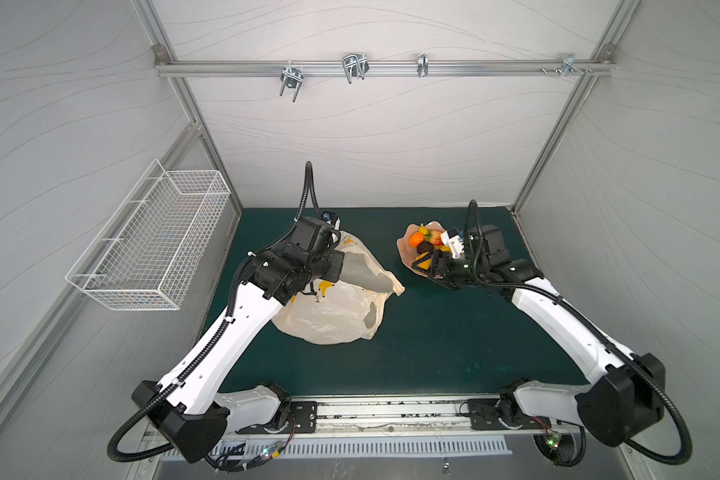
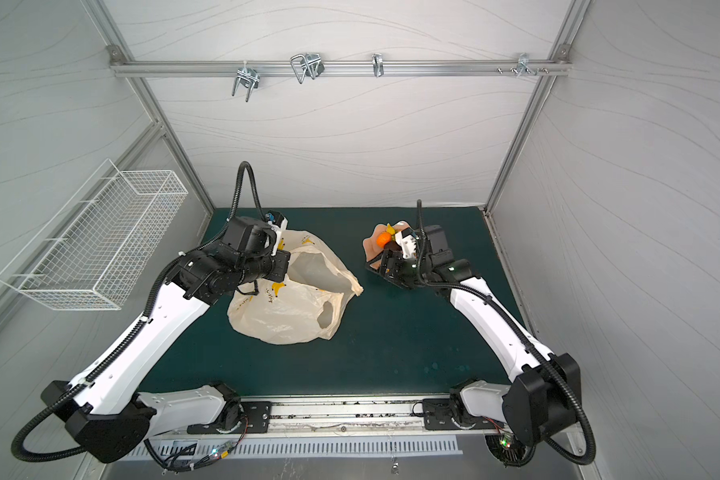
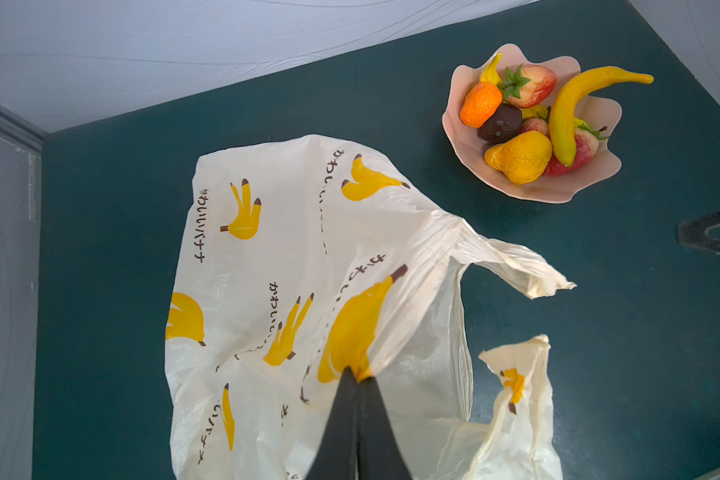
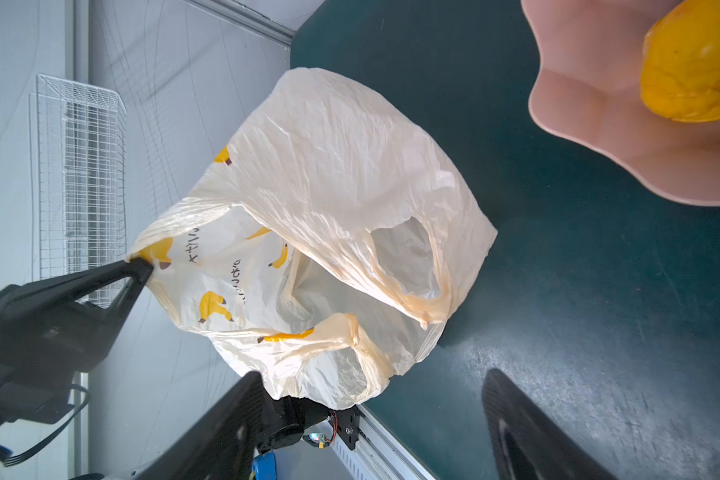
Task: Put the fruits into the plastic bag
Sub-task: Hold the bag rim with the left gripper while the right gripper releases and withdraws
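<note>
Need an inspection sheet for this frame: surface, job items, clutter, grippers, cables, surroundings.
Surface: dark green mat, no spills seen.
Job's things: plastic bag lies crumpled on the mat with one edge lifted and its mouth open. The fruits are all in the pink dish, including the banana, orange and lemon.
Clutter: nothing seen.
Grippers: left gripper is shut, pinching the bag's edge. Right gripper is open and empty beside the dish.
Cables: black conduits run along both arms, clear of the bag.
Surroundings: white wire basket on the left wall; metal hooks on the back rail.
</note>
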Available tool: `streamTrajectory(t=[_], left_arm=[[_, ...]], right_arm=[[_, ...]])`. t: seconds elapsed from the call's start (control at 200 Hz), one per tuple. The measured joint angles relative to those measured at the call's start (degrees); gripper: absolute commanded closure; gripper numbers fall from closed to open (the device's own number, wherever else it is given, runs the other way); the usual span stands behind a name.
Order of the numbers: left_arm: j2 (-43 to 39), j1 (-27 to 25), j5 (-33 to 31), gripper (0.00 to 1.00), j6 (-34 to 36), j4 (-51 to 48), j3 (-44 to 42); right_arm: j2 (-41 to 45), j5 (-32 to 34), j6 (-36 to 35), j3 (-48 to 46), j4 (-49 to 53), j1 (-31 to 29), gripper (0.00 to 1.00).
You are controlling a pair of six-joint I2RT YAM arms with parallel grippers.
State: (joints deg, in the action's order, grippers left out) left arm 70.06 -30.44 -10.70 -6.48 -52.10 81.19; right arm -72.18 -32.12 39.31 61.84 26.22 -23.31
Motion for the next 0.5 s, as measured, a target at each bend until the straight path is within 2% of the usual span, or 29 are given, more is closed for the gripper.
streamTrajectory(t=[0.27,0.4,0.5], left_arm=[[1.2,0.0,0.3,1.0,-1.6,0.1,-0.9],[2.0,0.0,0.3,1.0,-2.3,0.0,-1.0],[2.5,0.1,0.3,1.0,-2.8,0.0,-1.0]], right_arm=[[-0.9,-9.3,-3.2,1.9,1.9,0.5,0.1],[-1.0,-9.9,-5.4,2.0,3.5,-0.6,0.1],[-2.4,-7.3,-10.5,4.2,7.5,-4.2,0.1]])
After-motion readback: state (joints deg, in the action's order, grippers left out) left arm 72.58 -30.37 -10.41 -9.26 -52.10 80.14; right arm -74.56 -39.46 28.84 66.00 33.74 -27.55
